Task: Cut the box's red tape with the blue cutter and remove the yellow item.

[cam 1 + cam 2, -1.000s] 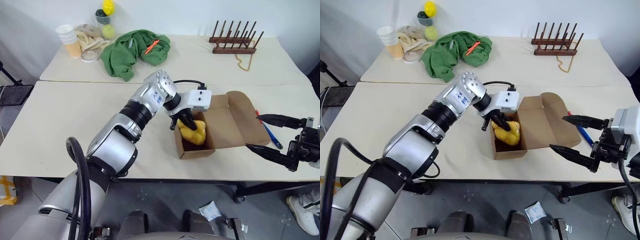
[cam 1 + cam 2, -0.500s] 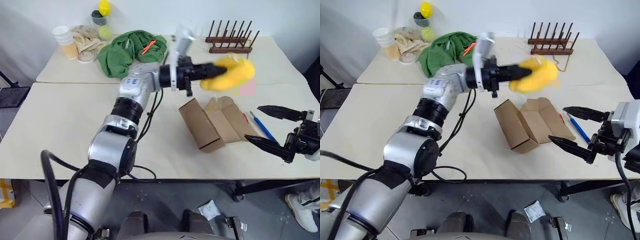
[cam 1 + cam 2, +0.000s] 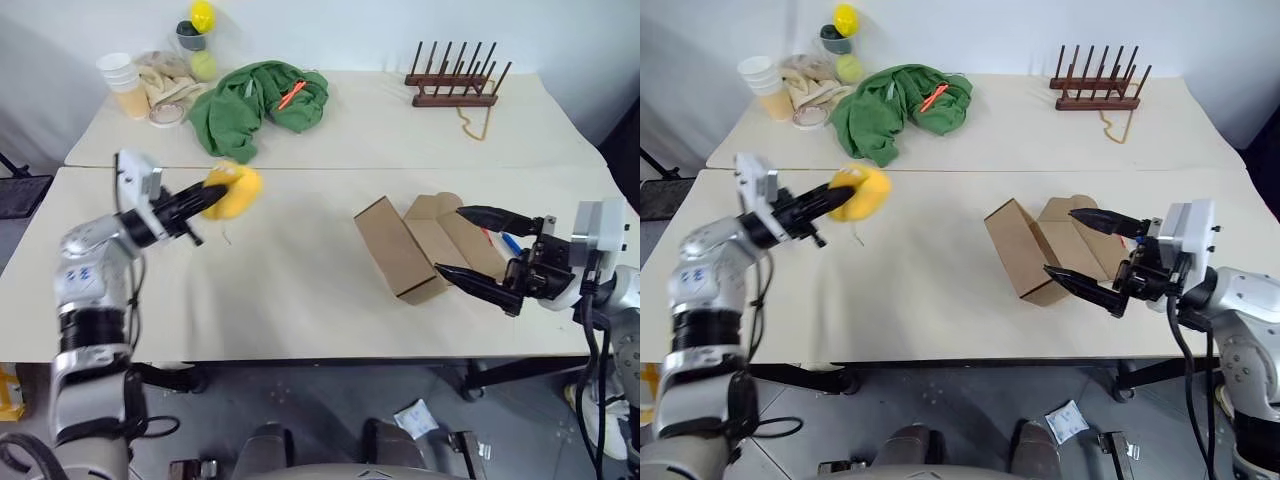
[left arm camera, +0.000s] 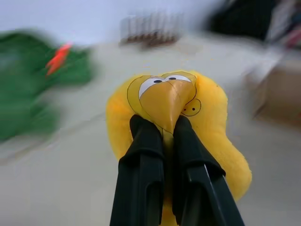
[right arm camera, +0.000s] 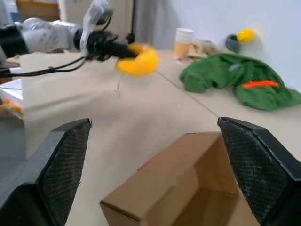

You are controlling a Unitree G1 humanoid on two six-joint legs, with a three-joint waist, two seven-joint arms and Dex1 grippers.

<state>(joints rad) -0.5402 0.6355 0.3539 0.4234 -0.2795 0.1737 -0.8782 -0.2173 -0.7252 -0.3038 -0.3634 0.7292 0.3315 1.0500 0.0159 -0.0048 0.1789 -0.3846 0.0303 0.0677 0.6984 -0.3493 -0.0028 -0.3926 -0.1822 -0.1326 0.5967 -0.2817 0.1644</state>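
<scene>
Holding the yellow item [image 3: 232,191] pinched between its two black fingers, the left gripper [image 3: 205,196] hangs out over the left part of the near table [image 3: 290,300], well apart from the box [image 3: 405,250] — so the removal step looks all but finished. The wrist view shows the item to be a soft toy with a beak and eyes, the fingers [image 4: 141,165] clamped tight on its front. What seems left is to lower it to the tabletop and let go; that calls only for a gentle descent and a release. The right gripper [image 3: 478,250] waits with its jaws spread wide and nothing between them, hovering just beside the box's open flaps. The blue cutter [image 3: 510,243] is mostly hidden behind that gripper — probably lying on the table right of the box. The red tape can just be made out beside it.
</scene>
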